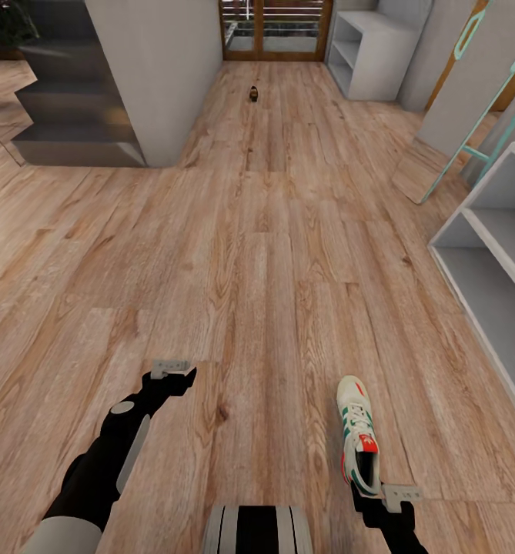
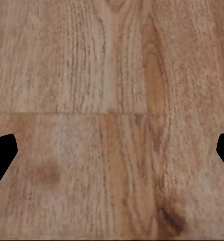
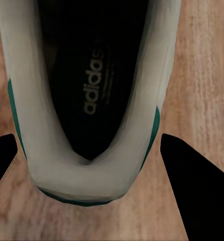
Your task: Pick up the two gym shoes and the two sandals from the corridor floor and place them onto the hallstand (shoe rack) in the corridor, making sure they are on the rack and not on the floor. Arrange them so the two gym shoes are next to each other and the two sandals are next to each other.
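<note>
1. Straddling the heel of a gym shoe [image 3: 87, 100], the right tool [image 3: 87, 165] has its fingers [image 3: 192, 181] spread, one on each side of the collar; whether they press the shoe I cannot tell.
2. That white sneaker [image 1: 359, 435] with green stripes lies on the corridor floor [image 1: 272, 254], toe pointing away from the robot.
3. The left tool [image 2: 112, 150] hangs above bare planks, fingers wide apart, nothing between them.
4. Further out, a pale grey shelf unit [image 1: 492, 254] stands at the right; a small dark object [image 1: 253, 94] sits far down the corridor.
</note>
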